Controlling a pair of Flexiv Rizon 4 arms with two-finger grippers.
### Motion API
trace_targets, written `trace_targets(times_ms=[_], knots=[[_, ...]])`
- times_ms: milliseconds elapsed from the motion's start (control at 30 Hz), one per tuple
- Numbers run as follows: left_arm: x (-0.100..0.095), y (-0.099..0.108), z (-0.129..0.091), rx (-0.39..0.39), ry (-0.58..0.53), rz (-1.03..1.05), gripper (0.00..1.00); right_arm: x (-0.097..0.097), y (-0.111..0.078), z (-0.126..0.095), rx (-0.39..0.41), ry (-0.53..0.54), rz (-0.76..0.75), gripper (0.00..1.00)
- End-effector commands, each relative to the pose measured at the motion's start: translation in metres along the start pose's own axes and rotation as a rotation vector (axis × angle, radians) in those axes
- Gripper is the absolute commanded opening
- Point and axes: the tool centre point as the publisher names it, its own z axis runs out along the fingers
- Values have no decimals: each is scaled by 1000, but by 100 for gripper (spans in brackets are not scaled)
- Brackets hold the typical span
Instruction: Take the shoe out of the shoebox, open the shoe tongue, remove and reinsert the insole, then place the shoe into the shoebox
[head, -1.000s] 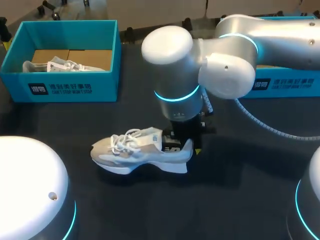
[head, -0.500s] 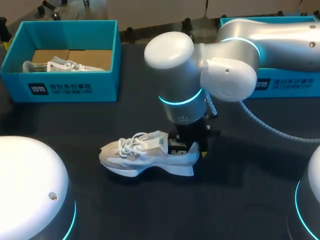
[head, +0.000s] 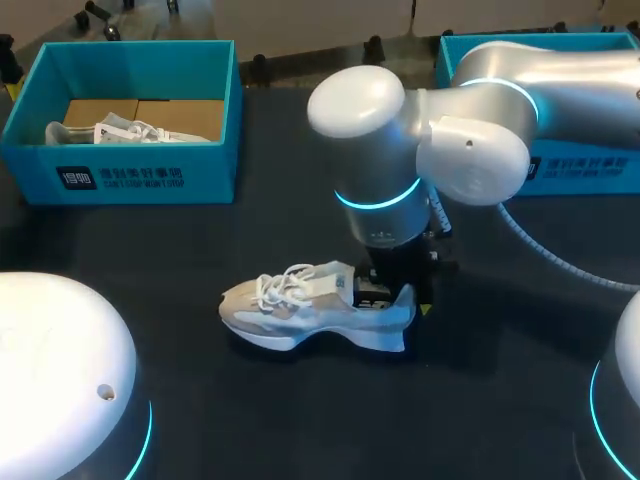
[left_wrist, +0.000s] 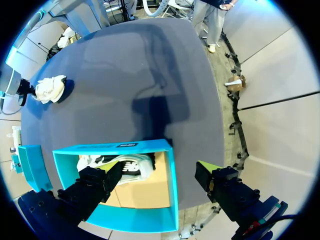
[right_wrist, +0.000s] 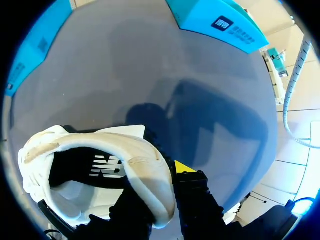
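Sliding the shoe (head: 300, 305) toward frame right across the tabletop (head: 250, 230) with right hand (head: 398, 295) clamped on its heel, probably staging for tongue-opening.

Right arm (head: 470, 110), upper right, is gleaming silver-white with bulbous joints, a cyan ring (head: 378, 198) glowing; a ribbed white cable (head: 560, 264) is trailing beneath. Left arm (head: 60, 370), lower left, is showing a white dome.
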Motion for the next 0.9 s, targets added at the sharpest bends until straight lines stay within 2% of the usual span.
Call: trace_targets(times_ms=[33,900], knots=[[0,-2,0,-4,2,1,100,2,-3,9,-2,6,123,0],[0,-2,0,-4,2,1,100,2,-7,23,1,13,92,0]])
